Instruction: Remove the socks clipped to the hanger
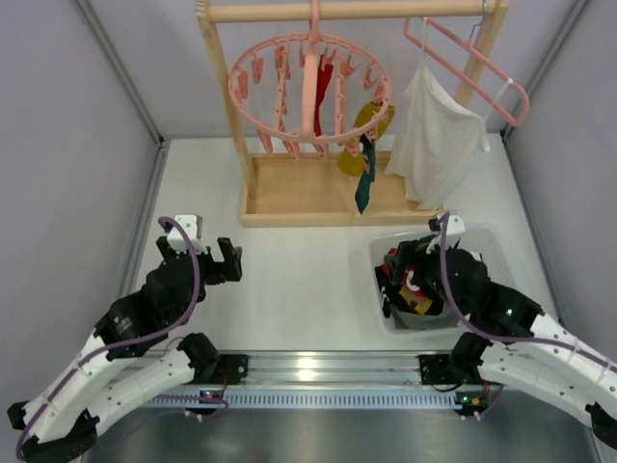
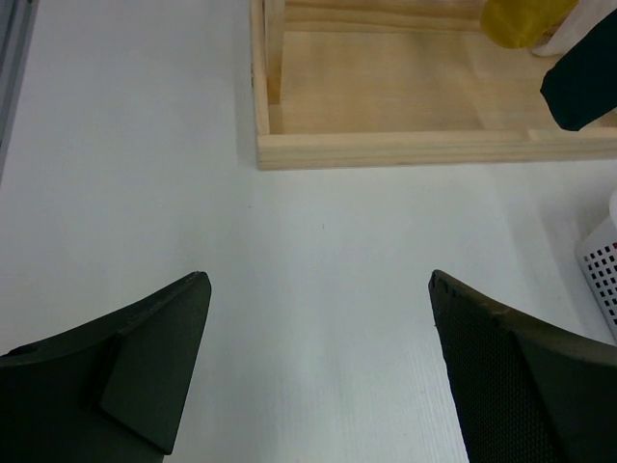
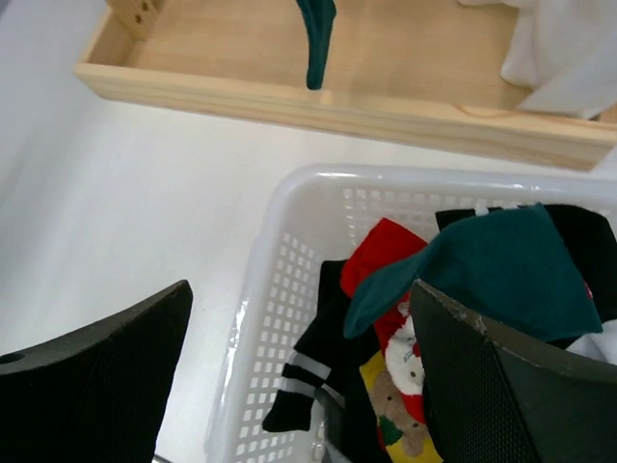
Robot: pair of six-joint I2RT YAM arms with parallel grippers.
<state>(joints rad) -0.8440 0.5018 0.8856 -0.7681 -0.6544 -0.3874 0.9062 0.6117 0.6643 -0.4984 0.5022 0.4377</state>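
Note:
The round pink hanger (image 1: 308,96) hangs from the wooden rack's top bar. A red sock (image 1: 322,96), a mustard yellow sock (image 1: 369,130) and a dark teal sock (image 1: 365,183) hang clipped to it. The teal sock's tip shows in the right wrist view (image 3: 316,39). My right gripper (image 3: 301,299) is open over the white basket (image 3: 280,270), which holds a teal sock (image 3: 492,275) and several others. My left gripper (image 2: 318,285) is open and empty above the white table, left of the basket.
The wooden rack's base tray (image 1: 308,193) stands behind both grippers. A plain pink hanger (image 1: 472,63) with a white cloth (image 1: 434,140) hangs on the rack's right. Grey walls close in left and right.

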